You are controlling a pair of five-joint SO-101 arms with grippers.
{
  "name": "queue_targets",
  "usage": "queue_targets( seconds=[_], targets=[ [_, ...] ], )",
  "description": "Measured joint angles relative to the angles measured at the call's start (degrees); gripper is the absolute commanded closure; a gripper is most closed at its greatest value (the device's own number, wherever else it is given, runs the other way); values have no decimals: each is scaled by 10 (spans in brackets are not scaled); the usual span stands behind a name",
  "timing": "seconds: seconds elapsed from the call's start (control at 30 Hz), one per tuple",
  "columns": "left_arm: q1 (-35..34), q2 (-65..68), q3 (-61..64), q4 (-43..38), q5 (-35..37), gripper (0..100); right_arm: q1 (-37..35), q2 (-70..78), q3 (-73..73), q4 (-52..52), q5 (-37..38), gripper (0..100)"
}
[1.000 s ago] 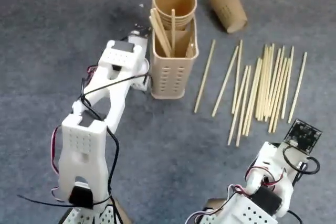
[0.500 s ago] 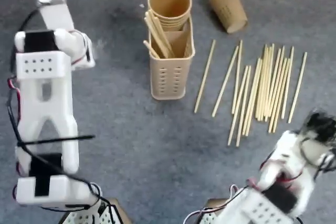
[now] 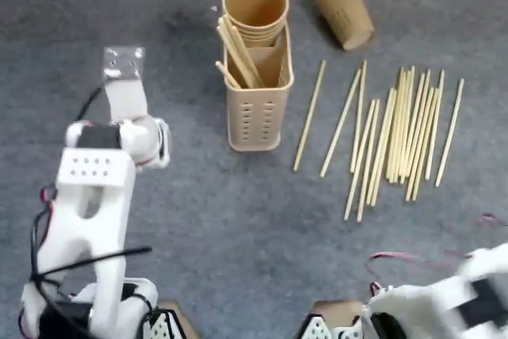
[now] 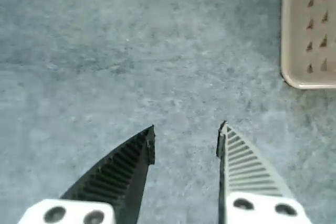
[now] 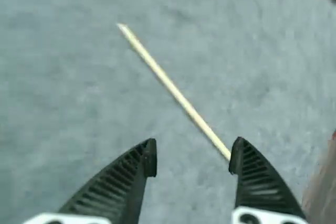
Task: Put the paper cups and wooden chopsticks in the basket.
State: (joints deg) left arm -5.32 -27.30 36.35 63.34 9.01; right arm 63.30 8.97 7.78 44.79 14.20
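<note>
Our left fingers (image 4: 126, 166) hang open and empty near the basket (image 3: 254, 121). Our right fingers (image 5: 123, 177), open too, hover over a loose chopstick (image 5: 173, 93). Stacked paper cups (image 3: 255, 5) and several chopsticks (image 3: 238, 53) sit in the basket; beside it wait a tipped cup (image 3: 347, 13) and many scattered chopsticks (image 3: 397, 136).

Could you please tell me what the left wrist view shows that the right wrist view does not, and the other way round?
Particular to the left wrist view: a corner of the beige perforated plastic basket, standing apart from the open left gripper. Particular to the right wrist view: a single pale wooden chopstick lying flat, its near end reaching one finger of the open right gripper. Shared: the grey carpeted tabletop beneath, and black ridged jaws spread apart, holding nothing.
</note>
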Motion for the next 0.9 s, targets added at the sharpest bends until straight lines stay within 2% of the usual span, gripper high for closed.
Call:
queue_targets(
  seconds=[0.13, 0.33, 0.4, 0.47, 0.53, 0.6, 0.7, 0.8, 0.9],
  targets=[
    [10, -69, 85, -58, 0, 796, 28, 204, -141, -3, 0, 767],
    [11, -135, 140, -79, 0, 796, 29, 407, -322, -3, 21, 772],
    [11, -142, 141, -80, 0, 796, 29, 447, -360, -2, 34, 840],
    [11, -145, 144, -81, 0, 796, 29, 468, -383, -1, 53, 989],
    [11, -145, 144, -81, 0, 796, 30, 473, -396, -1, 63, 973],
    [11, -145, 144, -81, 0, 796, 32, 475, -410, 4, 66, 998],
    [11, -145, 144, -81, 0, 796, 32, 473, -416, 49, 67, 992],
    [11, -145, 144, -81, 0, 796, 20, 440, -444, 119, 65, 992],
    [11, -145, 144, -81, 0, 796, -25, 403, -479, 221, 42, 992]
  ],
)
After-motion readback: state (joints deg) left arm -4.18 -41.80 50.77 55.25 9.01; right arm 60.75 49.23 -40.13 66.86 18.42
